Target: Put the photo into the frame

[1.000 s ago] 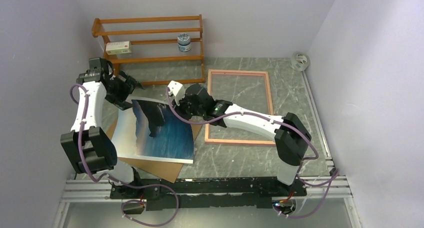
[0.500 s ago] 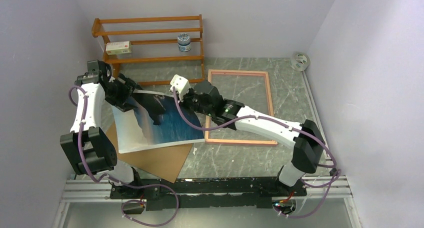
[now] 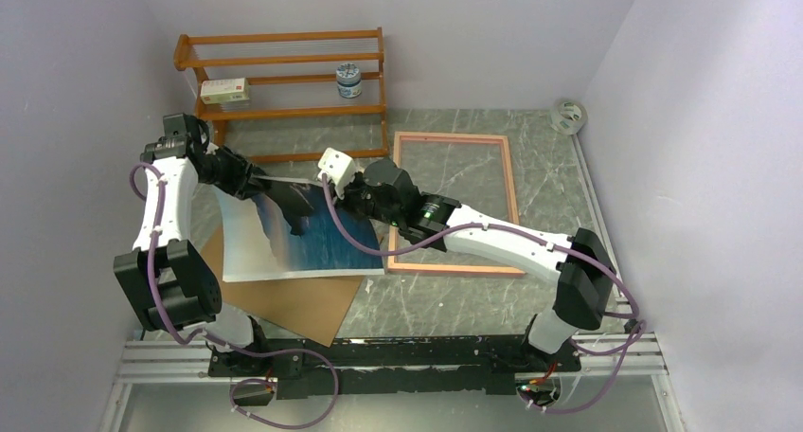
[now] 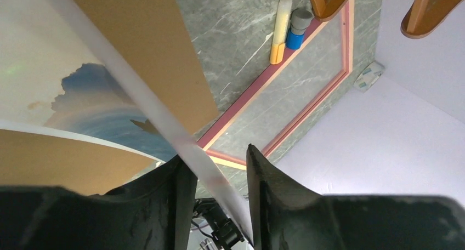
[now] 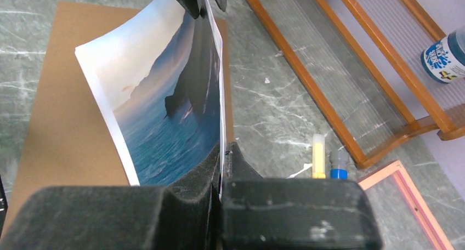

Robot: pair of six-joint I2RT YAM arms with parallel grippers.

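Note:
The photo [image 3: 284, 238], blue sea and dark mountains, hangs curved above the brown hardboard [image 3: 294, 304], lifted along its far edge. My right gripper [image 3: 331, 197] is shut on that edge's right end; in the right wrist view the sheet [image 5: 164, 118] is pinched between my right gripper's pads [image 5: 222, 151]. My left gripper [image 3: 256, 181] sits at the left end. In its own view the photo's white edge [image 4: 137, 96] runs between the left gripper's fingers [image 4: 219, 168] with a gap on both sides. The pink frame [image 3: 453, 136] lies flat to the right, with nothing in it.
An orange wooden rack [image 3: 284, 72] at the back holds a small box [image 3: 225, 91] and a jar [image 3: 349, 80]. A yellow tube [image 5: 318, 157] and a blue-capped one lie by the frame's far left corner. A tape roll [image 3: 567, 116] sits far right.
The right gripper has raised the photo's edge. The left gripper has stayed at the photo's far left edge and its jaws have narrowed around it.

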